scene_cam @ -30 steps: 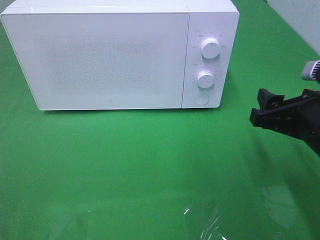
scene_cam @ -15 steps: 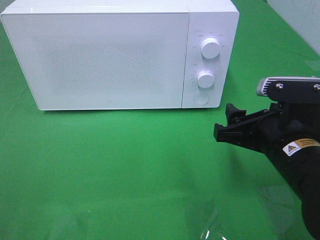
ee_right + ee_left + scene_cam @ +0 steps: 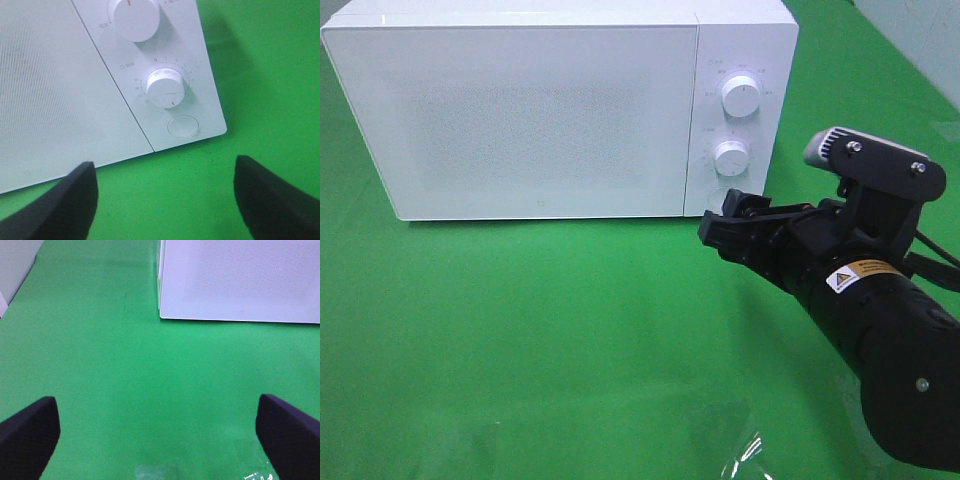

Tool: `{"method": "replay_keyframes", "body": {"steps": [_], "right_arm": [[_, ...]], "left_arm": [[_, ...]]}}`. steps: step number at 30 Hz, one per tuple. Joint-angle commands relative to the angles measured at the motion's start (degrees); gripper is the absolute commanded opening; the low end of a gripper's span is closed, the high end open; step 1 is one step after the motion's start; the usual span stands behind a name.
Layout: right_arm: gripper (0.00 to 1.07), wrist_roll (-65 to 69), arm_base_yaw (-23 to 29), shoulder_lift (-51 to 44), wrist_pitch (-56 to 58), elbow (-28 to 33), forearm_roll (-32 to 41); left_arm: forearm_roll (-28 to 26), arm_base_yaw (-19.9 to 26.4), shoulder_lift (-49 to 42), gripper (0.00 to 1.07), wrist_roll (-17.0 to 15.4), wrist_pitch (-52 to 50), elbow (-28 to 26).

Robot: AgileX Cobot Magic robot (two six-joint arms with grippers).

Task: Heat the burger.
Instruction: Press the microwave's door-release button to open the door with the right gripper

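Observation:
The burger is out of view in every frame. A white microwave [image 3: 540,110] stands at the back with its door shut; it also shows in the left wrist view [image 3: 240,275] and the right wrist view [image 3: 60,90]. My right gripper [image 3: 725,222] is open and empty, just in front of the control panel's lower corner. In the right wrist view it [image 3: 165,200] faces the round button [image 3: 183,126] below the lower knob [image 3: 167,88]. My left gripper [image 3: 160,435] is open and empty above the green cloth, short of the microwave's left corner. It does not show in the exterior view.
Two white knobs, upper [image 3: 741,96] and lower [image 3: 731,157], sit on the microwave's right panel. A green cloth [image 3: 520,330] covers the table. A shiny clear wrinkle [image 3: 745,455] lies near the front edge. A pale wall [image 3: 920,30] stands at the back right.
My right arm has moved left and forward from the right edge to the microwave's control panel, gripper still open. The microwave has not moved.

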Motion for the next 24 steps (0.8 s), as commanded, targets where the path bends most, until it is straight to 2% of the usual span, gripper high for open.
{"method": "replay_keyframes", "body": {"steps": [1, 3, 4, 5, 6, 7, 8, 10, 11, 12, 13, 14, 15, 17, 18, 19, 20, 21, 24], "right_arm": [[0.71, 8.77, 0.17, -0.06, 0.74, -0.34, -0.06], [0.67, 22.17, 0.17, -0.06, 1.03, -0.34, -0.06], [0.67, 22.17, 0.17, -0.06, 1.03, -0.34, -0.06], [0.63, 31.17, 0.17, -0.06, 1.03, -0.34, -0.29], [0.63, 31.17, 0.17, -0.06, 1.03, -0.34, -0.29], [0.58, 39.25, 0.17, -0.06, 1.03, -0.34, -0.29], [0.58, 39.25, 0.17, -0.06, 1.03, -0.34, -0.29], [0.49, 48.53, 0.17, -0.06, 1.38, -0.34, -0.52], [0.49, 48.53, 0.17, -0.06, 1.38, -0.34, -0.52], [0.43, 52.31, 0.17, -0.06, 2.12, -0.34, -0.46], [0.43, 52.31, 0.17, -0.06, 2.12, -0.34, -0.46], [0.37, 55.41, 0.17, -0.06, 2.58, -0.34, -0.46], [0.37, 55.41, 0.17, -0.06, 2.58, -0.34, -0.46], [0.23, 59.76, 0.11, -0.06, 3.44, -0.34, -0.46], [0.23, 59.76, 0.11, -0.06, 3.44, -0.34, -0.46], [0.15, 59.93, 0.11, -0.06, 3.90, -0.34, -0.46], [0.15, 59.93, 0.11, -0.06, 3.90, -0.34, -0.46], [0.05, 59.99, -0.06, -0.06, 5.33, -0.34, -0.46], [0.00, 59.99, -0.06, -0.06, 5.44, -0.34, 0.06]], "left_arm": [[-0.06, -0.29, -0.92, 0.99, -0.34, -0.40, 0.23], [-0.06, -0.29, -0.92, 0.99, -0.34, -0.40, 0.23], [-0.06, -0.29, -0.92, 0.99, -0.34, -0.40, 0.23], [-0.06, -0.29, -0.92, 0.99, -0.34, -0.40, 0.23], [-0.06, -0.29, -0.92, 0.99, -0.34, -0.40, 0.23], [-0.06, -0.29, -0.92, 0.99, -0.34, -0.40, 0.23], [-0.06, -0.29, -0.92, 0.99, -0.34, -0.40, 0.23], [-0.06, -0.29, -0.92, 0.99, -0.34, -0.40, 0.23], [-0.06, -0.29, -0.92, 0.99, -0.34, -0.40, 0.23], [-0.06, -0.29, -0.92, 0.99, -0.34, -0.40, 0.23], [-0.06, -0.29, -0.92, 0.99, -0.34, -0.40, 0.23], [-0.06, -0.29, -0.92, 0.99, -0.34, -0.40, 0.23], [-0.06, -0.29, -0.92, 0.99, -0.34, -0.40, 0.23], [-0.06, -0.29, -0.92, 0.99, -0.34, -0.40, 0.23], [-0.06, -0.29, -0.92, 0.99, -0.34, -0.40, 0.23], [-0.06, -0.29, -0.92, 0.99, -0.34, -0.40, 0.23], [-0.06, -0.29, -0.92, 0.99, -0.34, -0.40, 0.23], [-0.06, -0.29, -0.92, 0.99, -0.34, -0.40, 0.23], [-0.06, -0.29, -0.92, 0.99, -0.34, -0.40, 0.23]]}}
